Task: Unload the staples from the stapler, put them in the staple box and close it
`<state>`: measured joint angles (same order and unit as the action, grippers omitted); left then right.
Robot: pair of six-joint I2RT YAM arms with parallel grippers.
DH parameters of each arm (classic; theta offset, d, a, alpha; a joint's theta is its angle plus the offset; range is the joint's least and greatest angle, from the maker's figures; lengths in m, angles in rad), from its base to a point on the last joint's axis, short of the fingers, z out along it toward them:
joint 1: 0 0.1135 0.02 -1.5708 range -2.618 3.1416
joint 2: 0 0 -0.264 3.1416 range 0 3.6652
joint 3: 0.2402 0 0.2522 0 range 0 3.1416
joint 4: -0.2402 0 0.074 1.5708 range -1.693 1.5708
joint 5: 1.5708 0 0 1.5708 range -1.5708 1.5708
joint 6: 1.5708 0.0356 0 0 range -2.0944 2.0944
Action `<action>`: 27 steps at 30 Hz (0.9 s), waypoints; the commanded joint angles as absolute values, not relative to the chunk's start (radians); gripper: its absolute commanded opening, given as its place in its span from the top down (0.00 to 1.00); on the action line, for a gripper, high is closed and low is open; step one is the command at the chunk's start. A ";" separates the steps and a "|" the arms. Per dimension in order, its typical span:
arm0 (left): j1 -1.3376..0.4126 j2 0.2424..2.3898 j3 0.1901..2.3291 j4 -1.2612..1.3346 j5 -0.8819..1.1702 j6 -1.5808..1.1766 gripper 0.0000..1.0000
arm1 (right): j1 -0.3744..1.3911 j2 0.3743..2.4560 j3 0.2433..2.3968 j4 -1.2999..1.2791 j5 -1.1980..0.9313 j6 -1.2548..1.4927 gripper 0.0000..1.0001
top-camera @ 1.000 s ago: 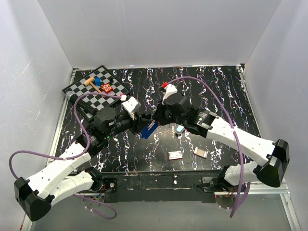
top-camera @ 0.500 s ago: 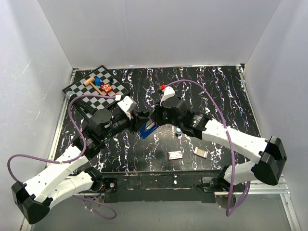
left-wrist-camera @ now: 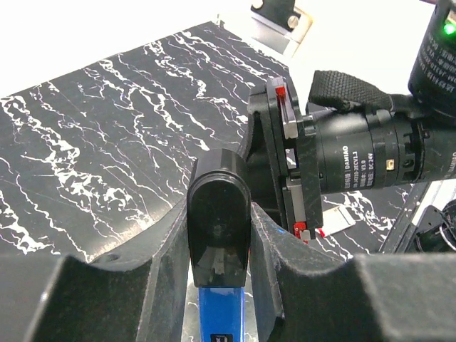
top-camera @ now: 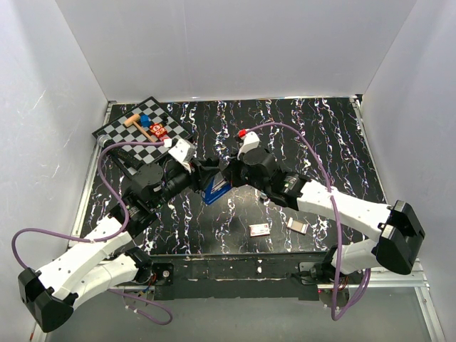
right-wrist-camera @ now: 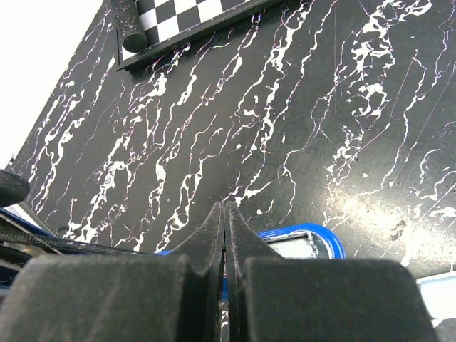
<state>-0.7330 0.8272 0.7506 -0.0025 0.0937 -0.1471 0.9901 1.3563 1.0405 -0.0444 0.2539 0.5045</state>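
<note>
The left claw (left-wrist-camera: pixel 218 239) clamps the stapler (left-wrist-camera: pixel 221 310) between its fingers; the right claw (right-wrist-camera: pixel 225 221), pinched shut, sits at its blue body; no staples show outside it, so unloading seems barely begun.

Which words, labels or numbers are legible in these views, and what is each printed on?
"DAMIAO": white print on the black motor housing, left wrist view.
Smaller lines beside it and on the second motor: too small to read surely.
Dark label on the stapler: unreadable.
Pink-and-white packet and red blocks on the checkerboard, top view: print too small.
</note>
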 commanded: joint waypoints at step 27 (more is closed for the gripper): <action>-0.729 0.862 0.752 0.376 -0.117 -0.218 1.00 | 0.988 1.450 1.015 0.121 0.114 0.522 0.99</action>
<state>-0.7322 0.8551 0.7429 0.2554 -0.0868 -0.2031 0.9878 1.4441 1.0157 0.0532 0.1532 0.5091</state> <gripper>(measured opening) 0.320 0.022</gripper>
